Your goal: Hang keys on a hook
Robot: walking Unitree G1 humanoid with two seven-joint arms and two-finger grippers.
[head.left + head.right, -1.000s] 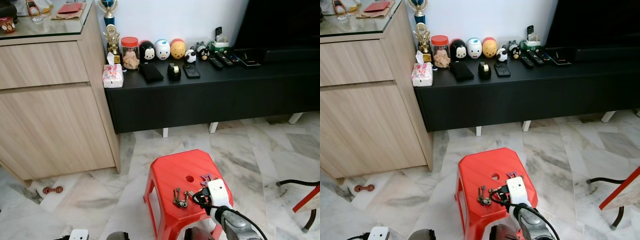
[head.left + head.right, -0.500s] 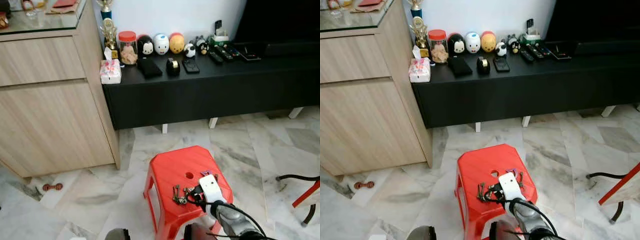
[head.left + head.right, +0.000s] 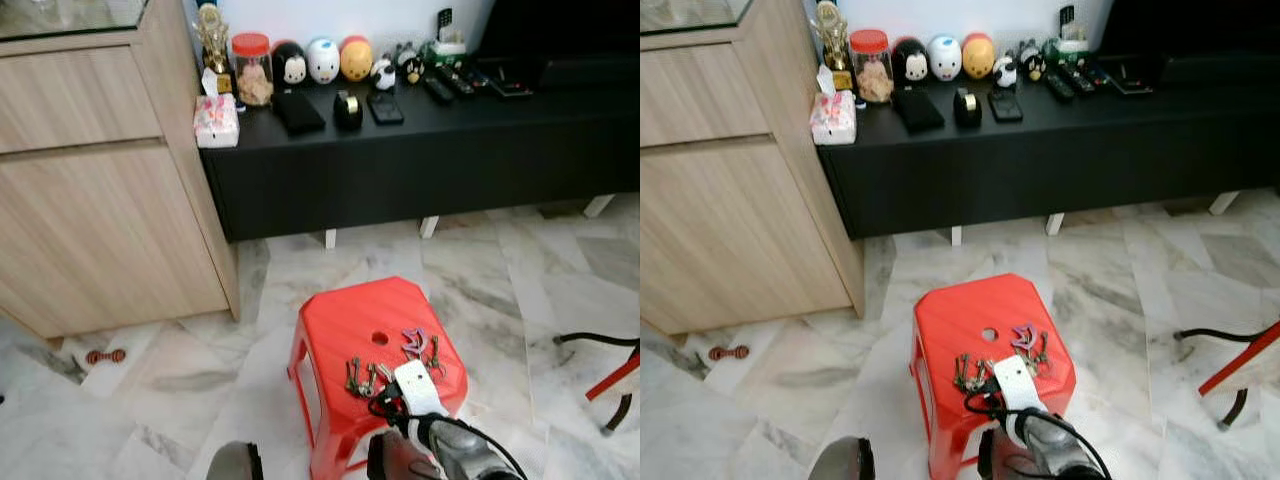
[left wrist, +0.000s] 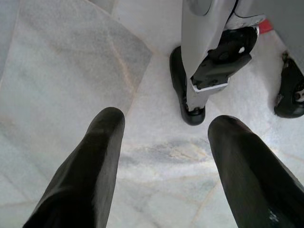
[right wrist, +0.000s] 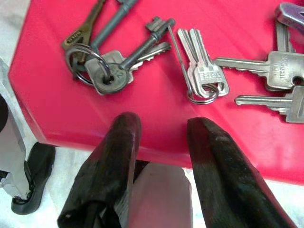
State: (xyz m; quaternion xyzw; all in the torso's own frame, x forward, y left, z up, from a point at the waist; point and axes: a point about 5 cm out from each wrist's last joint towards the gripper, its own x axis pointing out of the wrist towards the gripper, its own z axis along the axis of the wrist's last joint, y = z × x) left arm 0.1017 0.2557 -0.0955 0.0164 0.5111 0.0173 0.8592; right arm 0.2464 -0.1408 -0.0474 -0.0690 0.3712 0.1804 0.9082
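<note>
Three sets of keys lie on a red plastic stool (image 3: 350,325): a dark bunch on a ring (image 5: 99,71), a small silver pair (image 5: 202,76), and larger keys with a purple tag (image 3: 418,345). My right gripper (image 5: 164,124) is open, low over the stool's near edge. Its fingertips stop just short of the keys and hold nothing. From the head, the right gripper (image 3: 384,404) sits just to the right of the dark bunch (image 3: 358,378). My left gripper (image 4: 167,121) hangs open over the marble floor, beside my own foot (image 4: 187,107).
A long black console (image 3: 420,160) with jars, toys and remotes runs along the back wall. A wooden cabinet (image 3: 100,210) stands at the left. A chair with black legs and a red-edged seat stands at the right. A small red object (image 3: 105,356) lies on the floor.
The camera has tilted down and come closer to the stool. My right gripper has drawn back a little toward the stool's near edge, uncovering the purple-tagged keys.
</note>
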